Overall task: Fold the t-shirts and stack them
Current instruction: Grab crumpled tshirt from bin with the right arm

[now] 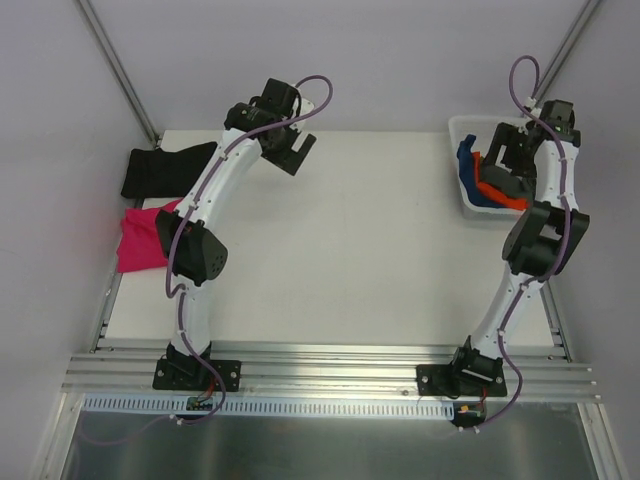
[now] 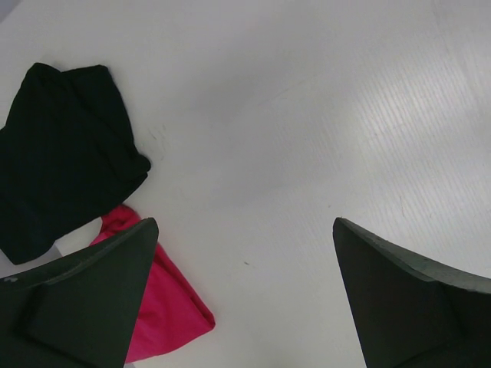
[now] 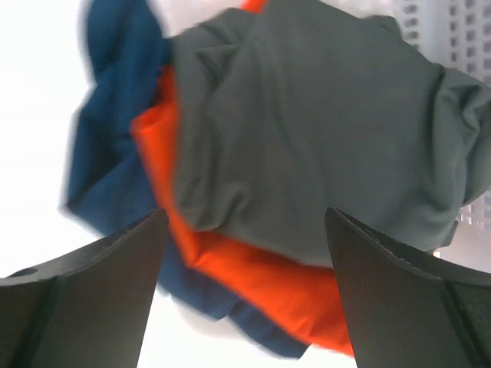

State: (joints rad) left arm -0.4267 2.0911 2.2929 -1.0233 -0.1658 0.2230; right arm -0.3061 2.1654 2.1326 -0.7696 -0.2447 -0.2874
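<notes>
We find the right gripper [image 3: 244,222] released, jaws wide and empty, directly above the dark grey t-shirt [image 3: 307,130], which lies crumpled over the orange t-shirt [image 3: 253,284] and blue t-shirt [image 3: 115,138] in the basket [image 3: 437,31]. The left gripper [image 2: 244,230] is likewise released over the bench [image 2: 307,115], the black t-shirt [image 2: 61,153] and magenta t-shirt [image 2: 165,307] lying out past one finger. We judge the cloth light, limp and apt to drag its neighbours, so a pinch on a raised grey fold just beneath the fingertips seems soundest.
</notes>
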